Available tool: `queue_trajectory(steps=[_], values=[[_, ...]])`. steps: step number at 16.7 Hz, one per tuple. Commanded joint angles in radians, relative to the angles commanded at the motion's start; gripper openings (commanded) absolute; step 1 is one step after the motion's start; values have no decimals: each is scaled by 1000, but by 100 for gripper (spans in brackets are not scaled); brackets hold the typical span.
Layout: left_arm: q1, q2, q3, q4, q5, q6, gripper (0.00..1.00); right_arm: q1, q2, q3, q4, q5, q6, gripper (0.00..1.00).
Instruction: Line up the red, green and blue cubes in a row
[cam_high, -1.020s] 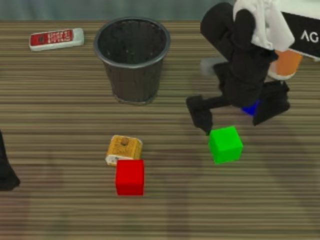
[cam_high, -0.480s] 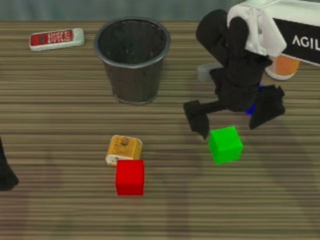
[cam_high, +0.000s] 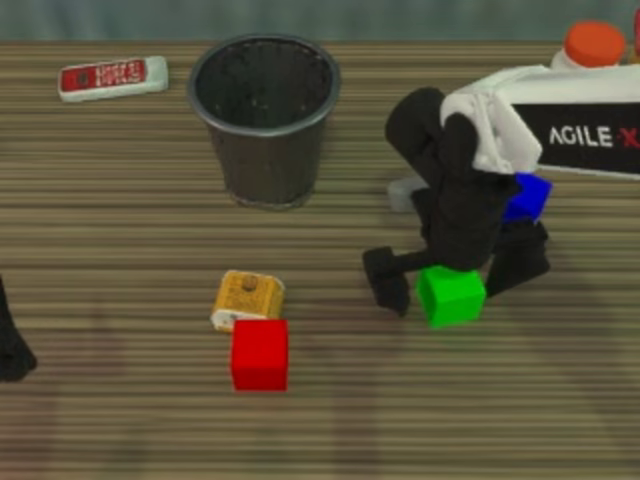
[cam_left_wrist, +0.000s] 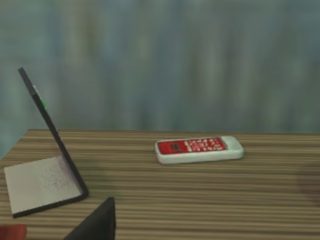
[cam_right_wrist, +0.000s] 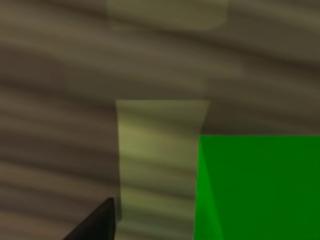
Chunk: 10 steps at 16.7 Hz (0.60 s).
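Note:
The green cube (cam_high: 452, 297) sits on the table right of centre, and it fills the near side of the right wrist view (cam_right_wrist: 260, 185). My right gripper (cam_high: 452, 272) is open and hangs over the cube's far edge, one finger (cam_high: 386, 281) on each side. The blue cube (cam_high: 527, 195) lies just behind, partly hidden by the right arm. The red cube (cam_high: 260, 355) rests near the front centre, touching a small yellow-orange box (cam_high: 247, 298). My left gripper (cam_high: 10, 348) is parked at the table's left edge, open, with one finger (cam_left_wrist: 97, 225) showing.
A dark mesh bin (cam_high: 263, 115) stands at the back centre. A red-and-white remote (cam_high: 112, 77) lies at the back left, also seen by the left wrist (cam_left_wrist: 199, 149). An orange-capped bottle (cam_high: 593, 42) is at the back right. A dark hinged panel (cam_left_wrist: 45, 185) stands near the left gripper.
My right gripper has moved toward the table's front and come down round the green cube. The blue cube, mostly hidden under it before, now shows more. The cubes have not moved.

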Motion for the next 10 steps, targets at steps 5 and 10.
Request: queue_trajectory(steps=[5, 10], values=[[0, 0, 0, 0, 0, 0, 100, 0, 0, 0, 0, 0, 0, 85], [0, 0, 0, 0, 0, 0, 100, 0, 0, 0, 0, 0, 0, 47]])
